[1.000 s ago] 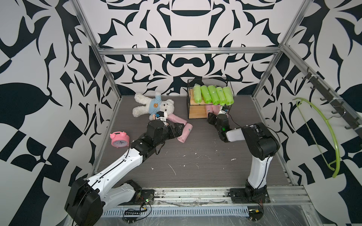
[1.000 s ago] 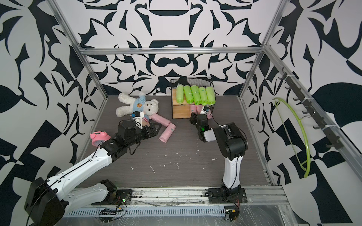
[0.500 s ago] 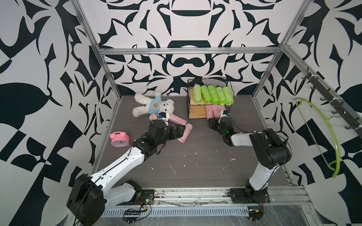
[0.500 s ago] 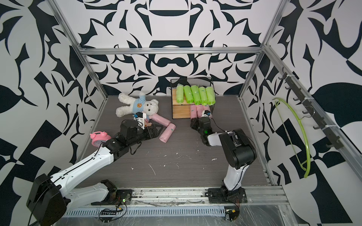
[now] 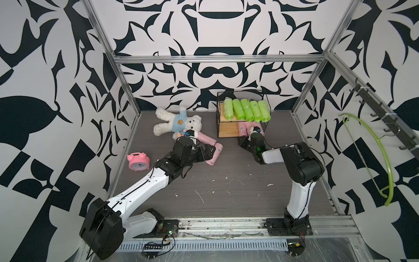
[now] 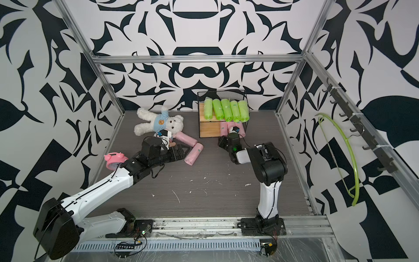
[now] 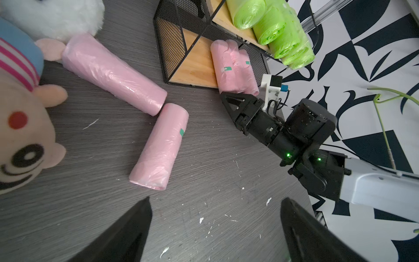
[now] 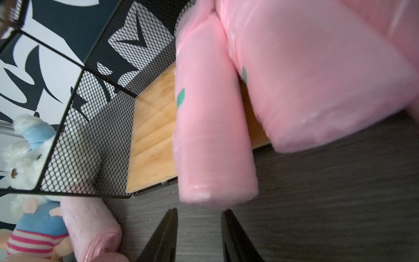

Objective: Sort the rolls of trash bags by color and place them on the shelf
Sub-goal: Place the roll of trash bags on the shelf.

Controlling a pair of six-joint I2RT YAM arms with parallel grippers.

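Your left gripper (image 5: 212, 151) is standing wide open and holding nothing. It is hanging low over the floor (image 5: 226, 195) toward 11 o'clock, counting the back wall as 12 in both top views. Just ahead of its fingers (image 7: 127, 226) a pink roll (image 7: 161, 145) is lying flat, outside the gap between them. A second pink roll (image 7: 113, 74) is lying beyond it, with one end touching the first roll's far end, so the two are forming an angle. Its other end is lying just beside a white teddy bear (image 5: 179, 123), which is sprawling at 11 o'clock near the back wall.

Your right gripper (image 8: 199, 212) is nearly closed, its fingers standing a narrow gap apart with nothing between them. It is pointing at the shelf (image 5: 227, 130), which is standing at 1 o'clock near the back wall. Three pink rolls (image 5: 242, 129) are lying side by side on the right half of the lower board, their front ends sticking out past its edge. The gripper's tips are sitting just short of those ends, and you cannot tell whether they are touching. Five green rolls (image 5: 246, 110) are lying side by side on the upper board, covering most of it.

A pink alarm clock (image 5: 138, 161) is standing at 9 o'clock, well apart from every roll.
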